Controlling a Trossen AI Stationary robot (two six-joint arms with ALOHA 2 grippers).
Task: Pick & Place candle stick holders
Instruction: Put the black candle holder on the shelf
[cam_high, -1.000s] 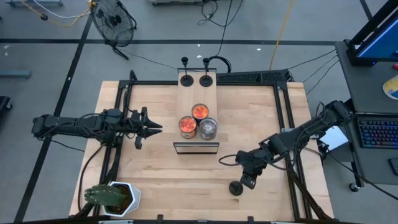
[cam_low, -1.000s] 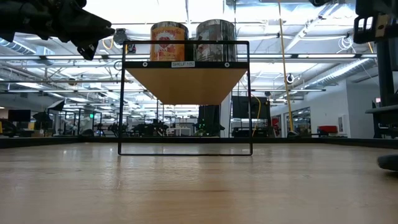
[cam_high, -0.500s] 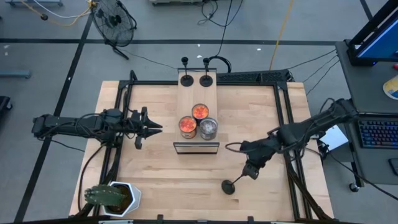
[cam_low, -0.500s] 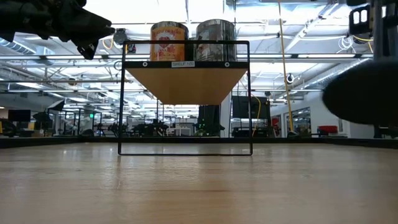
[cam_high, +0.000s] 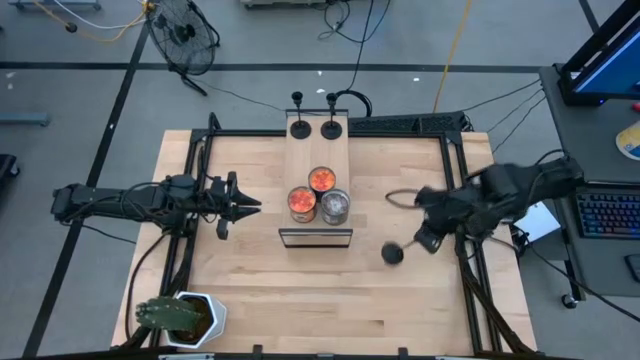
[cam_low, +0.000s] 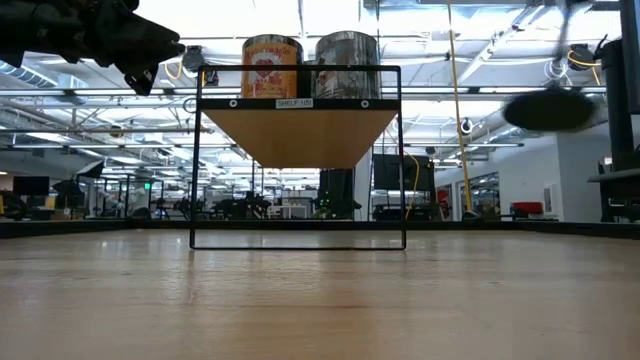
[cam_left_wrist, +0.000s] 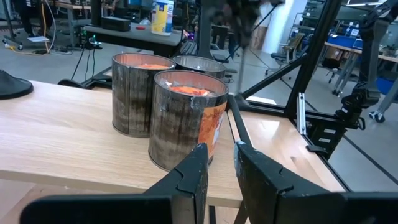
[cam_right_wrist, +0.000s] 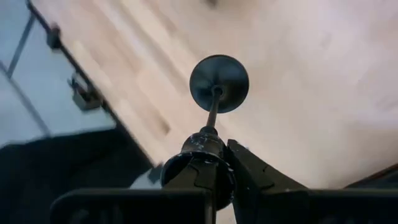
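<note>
The right gripper (cam_right_wrist: 221, 177) is clamped on a small matte-black candle stick holder (cam_high: 394, 253), pinching the cup end of its thin upright stem. In the right wrist view the round disc base (cam_right_wrist: 219, 83) sticks out ahead of the fingers in mid-picture, clear of the pale wooden table (cam_high: 250, 290) beyond it. In the high view the holder hangs off the table right of centre, just beside the gripper, with the right arm blurred behind it. In the low view it shows as a dark smear at the upper right, level with the shelf top.

It looks rigid, light and probably metal, so it should not flex or crush, though the matte stem is narrow and could swivel between the pads. Gripping the stem near its cup seems sensible, since the flat disc offers little to pinch from above. The base-heavy end hanging outward may make it swing in transit.

Two more black candle stick holders (cam_high: 297, 98) stand at the far end of the raised light-wood shelf (cam_high: 315, 150) in upper centre, apart from three round tin jars, two with orange contents (cam_high: 303, 204).

The left gripper (cam_left_wrist: 217, 162) waits at centre left, fingers slightly apart and holding nothing, pointed at the jars.
</note>
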